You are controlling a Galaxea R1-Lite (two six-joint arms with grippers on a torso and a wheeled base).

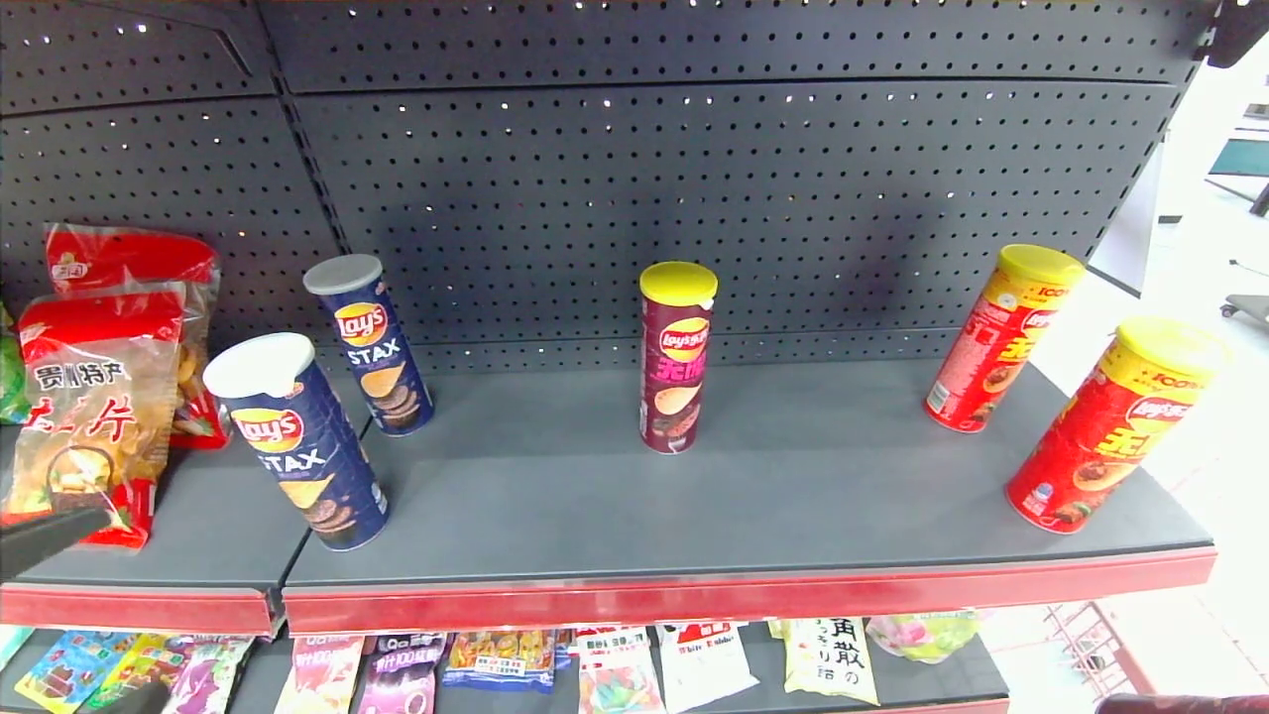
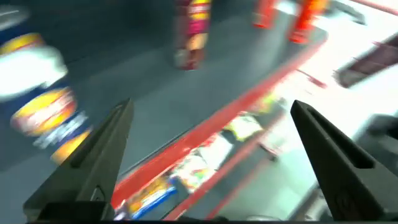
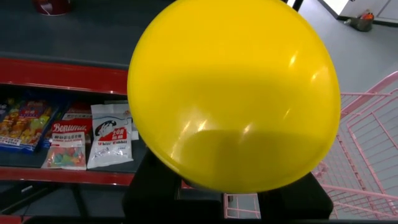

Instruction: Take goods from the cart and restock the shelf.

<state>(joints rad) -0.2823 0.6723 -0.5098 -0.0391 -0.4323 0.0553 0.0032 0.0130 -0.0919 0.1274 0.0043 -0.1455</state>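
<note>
In the right wrist view my right gripper (image 3: 227, 191) is shut on a can with a yellow lid (image 3: 233, 93), whose top faces the camera and hides its body. My left gripper (image 2: 211, 106) is open with nothing between its fingers, in front of the shelf's red front edge (image 2: 205, 124); one of its fingers (image 1: 55, 535) shows low at the left of the head view. On the grey shelf (image 1: 793, 496) stand two blue cans (image 1: 297, 441), a maroon can (image 1: 677, 357) in the middle and two red cans (image 1: 1115, 441) at the right.
Red snack bags (image 1: 94, 407) stand at the shelf's left end. The lower shelf holds several small packets (image 1: 595, 674). A pink wire cart (image 3: 373, 143) is to the right, below the shelf. Open shelf space lies on both sides of the maroon can.
</note>
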